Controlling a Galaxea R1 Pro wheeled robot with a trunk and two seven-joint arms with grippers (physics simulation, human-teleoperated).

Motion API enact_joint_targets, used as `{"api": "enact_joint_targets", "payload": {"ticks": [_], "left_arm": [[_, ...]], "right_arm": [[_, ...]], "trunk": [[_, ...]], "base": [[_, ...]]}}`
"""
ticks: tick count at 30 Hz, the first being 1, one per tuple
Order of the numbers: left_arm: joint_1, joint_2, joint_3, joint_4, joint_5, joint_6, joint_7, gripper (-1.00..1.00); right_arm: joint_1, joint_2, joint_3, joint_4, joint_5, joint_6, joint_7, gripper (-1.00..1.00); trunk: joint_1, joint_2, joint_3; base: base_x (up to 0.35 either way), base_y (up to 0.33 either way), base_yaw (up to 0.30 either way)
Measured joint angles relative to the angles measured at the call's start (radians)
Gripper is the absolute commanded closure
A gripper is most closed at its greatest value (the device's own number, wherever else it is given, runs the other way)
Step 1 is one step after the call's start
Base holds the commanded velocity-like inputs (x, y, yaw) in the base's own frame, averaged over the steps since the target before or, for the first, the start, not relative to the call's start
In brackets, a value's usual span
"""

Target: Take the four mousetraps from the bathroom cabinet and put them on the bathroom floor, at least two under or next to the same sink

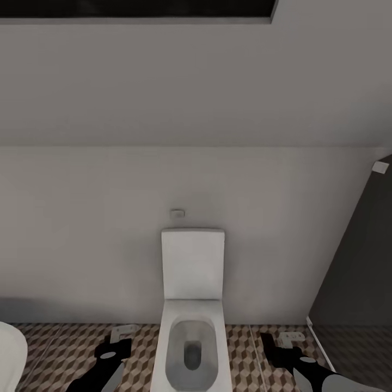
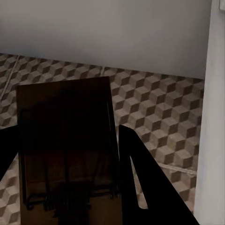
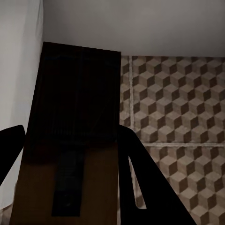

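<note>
White toilet point(image 1: 191, 321) stands against grey wall point(image 1: 163, 179), between two arms, lid up. Left tool point(image 1: 124, 333) and right tool point(image 1: 288, 338) hang low over cube-patterned bathroom floor point(image 1: 71, 354), either side of bowl. Two mousetraps seen: one mousetrap point(image 2: 65, 145) clamped between left tool's fingers, second mousetrap point(image 3: 75, 140) clamped in right tool. White rounded fixture point(image 1: 10, 354) at far left edge. Dark panel point(image 1: 359, 256) at right.
</note>
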Motion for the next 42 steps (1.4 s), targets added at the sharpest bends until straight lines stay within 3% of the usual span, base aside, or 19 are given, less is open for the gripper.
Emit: {"api": "enact_joint_targets", "payload": {"ticks": [42], "left_arm": [[0.0,-0.002,0.0,0.0,0.003,-0.003,-0.001,1.0]], "right_arm": [[0.0,0.0,0.001,0.0,0.001,0.0,0.0,1.0]], "trunk": [[0.161,-0.294,-0.132]], "base": [[0.0,0.0,0.0]]}}
